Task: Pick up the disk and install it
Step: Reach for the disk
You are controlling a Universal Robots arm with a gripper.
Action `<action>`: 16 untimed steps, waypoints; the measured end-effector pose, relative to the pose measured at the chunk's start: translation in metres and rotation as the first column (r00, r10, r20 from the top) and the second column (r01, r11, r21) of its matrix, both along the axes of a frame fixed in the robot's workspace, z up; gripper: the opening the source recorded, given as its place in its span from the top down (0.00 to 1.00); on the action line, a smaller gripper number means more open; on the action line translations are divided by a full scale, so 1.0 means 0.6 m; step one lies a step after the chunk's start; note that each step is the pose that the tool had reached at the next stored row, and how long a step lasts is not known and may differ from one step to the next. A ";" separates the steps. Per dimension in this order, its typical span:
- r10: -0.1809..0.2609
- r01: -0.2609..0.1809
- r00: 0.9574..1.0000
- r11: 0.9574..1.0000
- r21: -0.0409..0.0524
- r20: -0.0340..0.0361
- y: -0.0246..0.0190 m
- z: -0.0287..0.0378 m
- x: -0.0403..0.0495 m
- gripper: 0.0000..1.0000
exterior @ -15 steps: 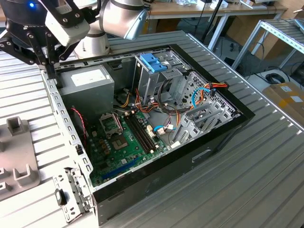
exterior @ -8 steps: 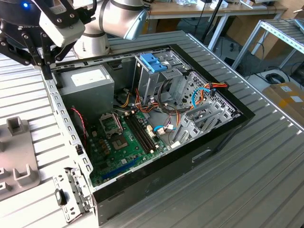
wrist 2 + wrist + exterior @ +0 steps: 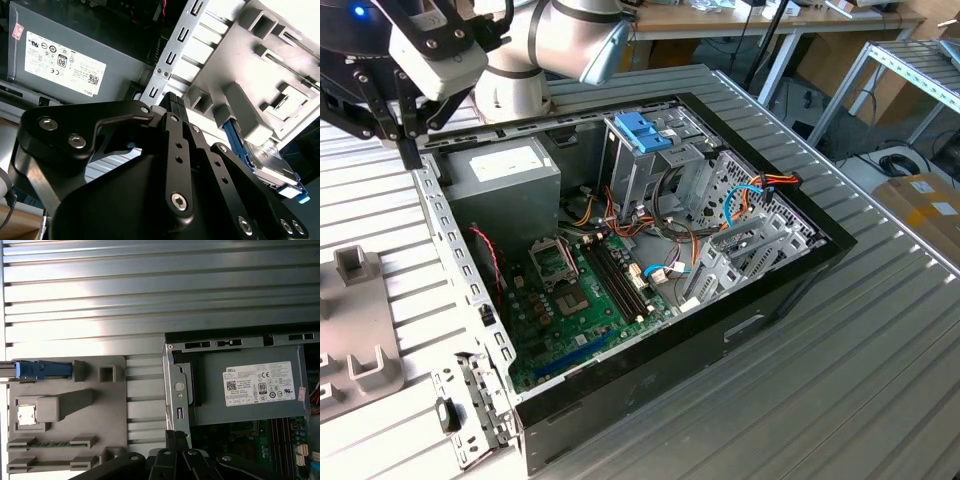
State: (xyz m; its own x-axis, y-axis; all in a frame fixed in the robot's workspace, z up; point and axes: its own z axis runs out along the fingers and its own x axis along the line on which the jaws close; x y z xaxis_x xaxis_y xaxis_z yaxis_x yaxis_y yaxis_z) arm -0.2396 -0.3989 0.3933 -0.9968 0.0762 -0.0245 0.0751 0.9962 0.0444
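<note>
The gripper (image 3: pixel 176 436) has its jaws pressed together with nothing between them. They hang over the metal edge of the computer case (image 3: pixel 174 385), just beside the power supply (image 3: pixel 245 390). The disk (image 3: pixel 269 164) stands on edge in a grey holder (image 3: pixel 114 410), well apart from the jaws and untouched.

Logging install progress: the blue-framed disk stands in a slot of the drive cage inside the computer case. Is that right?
No. The blue-framed disk stands in a slot of the grey holder outside the computer case, as the second wrist view shows.
</note>
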 end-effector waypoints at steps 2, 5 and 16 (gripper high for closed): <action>0.000 0.000 1.000 1.000 0.000 0.000 0.0000 0.000 -0.003 0.90; 0.000 0.000 1.000 1.000 0.000 0.000 0.0000 0.000 -0.008 0.90; 0.000 0.000 1.000 1.000 0.000 0.000 0.0000 0.000 -0.025 0.90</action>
State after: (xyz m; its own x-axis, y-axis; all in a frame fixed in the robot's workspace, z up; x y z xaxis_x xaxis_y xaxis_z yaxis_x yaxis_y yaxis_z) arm -0.2543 -0.3989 0.3933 -0.9968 0.0762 -0.0245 0.0750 0.9962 0.0444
